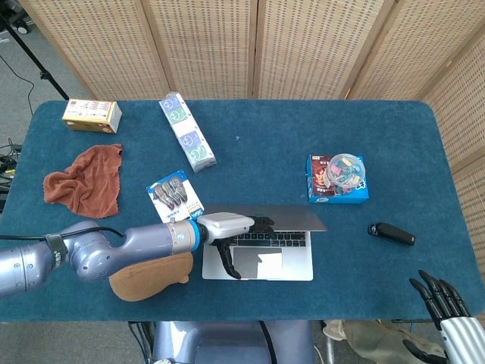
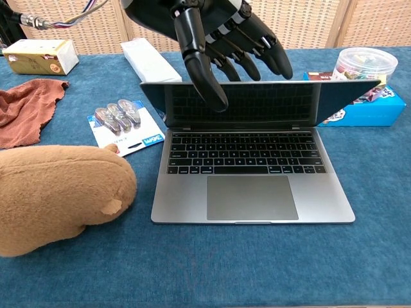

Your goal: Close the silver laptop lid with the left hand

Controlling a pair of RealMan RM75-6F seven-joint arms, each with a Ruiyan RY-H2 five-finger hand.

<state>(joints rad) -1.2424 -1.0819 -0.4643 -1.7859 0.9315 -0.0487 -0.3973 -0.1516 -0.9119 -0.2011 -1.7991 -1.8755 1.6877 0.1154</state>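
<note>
The silver laptop (image 1: 258, 243) (image 2: 253, 183) sits near the table's front edge with its lid (image 1: 265, 218) tilted well forward over the keyboard. My left hand (image 1: 236, 236) (image 2: 215, 35) rests its dark fingers over the lid's top edge at the left side, pressing it down; the fingers are spread and hold nothing. In the chest view the dark screen (image 2: 257, 102) appears as a narrow band. My right hand (image 1: 449, 307) hangs off the table's front right corner, fingers apart and empty.
A brown plush toy (image 1: 149, 274) (image 2: 58, 199) lies left of the laptop under my left forearm. A pack of tape dispensers (image 1: 175, 194), a red cloth (image 1: 85, 180), two boxes (image 1: 91, 115), a blue box with a candy tub (image 1: 338, 179) and a black remote (image 1: 392, 233) lie around.
</note>
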